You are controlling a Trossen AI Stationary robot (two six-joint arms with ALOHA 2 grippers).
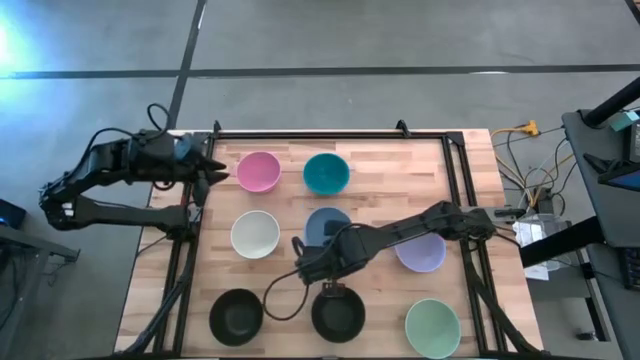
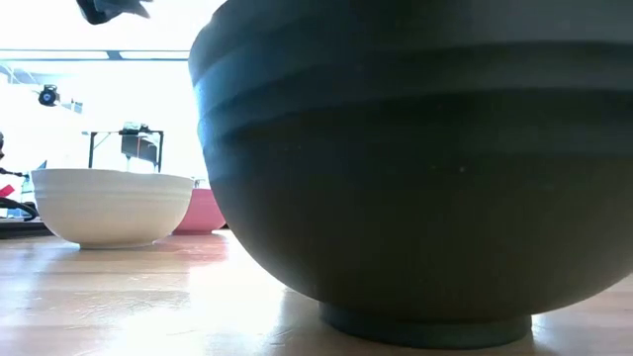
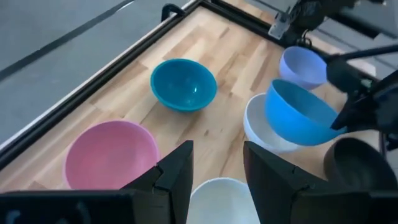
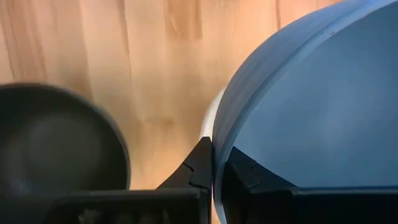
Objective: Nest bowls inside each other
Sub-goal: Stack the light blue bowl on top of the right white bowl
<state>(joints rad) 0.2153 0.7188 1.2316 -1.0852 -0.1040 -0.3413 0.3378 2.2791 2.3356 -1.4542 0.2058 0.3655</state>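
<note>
On the wooden table stand a pink bowl [image 1: 258, 171], a teal bowl [image 1: 326, 173], a white bowl [image 1: 255, 234], a lavender bowl [image 1: 420, 252], two black bowls [image 1: 237, 314] [image 1: 337, 315] and a pale green bowl [image 1: 432, 327]. My right gripper [image 1: 316, 258] is shut on a blue bowl [image 3: 298, 112], tilted over a second white bowl [image 3: 258, 127] at the table's middle. My left gripper [image 3: 217, 168] stands open and holds nothing, above the table's left edge beside the pink bowl [image 3: 109, 155]. My right gripper pinches the blue bowl's rim [image 4: 216, 140] on its near side, one finger inside the bowl and one outside. The fingers come from above, pointing steeply down. The bowl is tilted over the white bowl; whether it touches that bowl I cannot tell.
A black metal frame [image 1: 330, 135] runs along the table's far, left and right sides. A black cable [image 1: 285, 295] loops between the two black bowls. The low view is mostly filled by a black bowl [image 2: 415, 168], with the white bowl [image 2: 111, 205] behind it.
</note>
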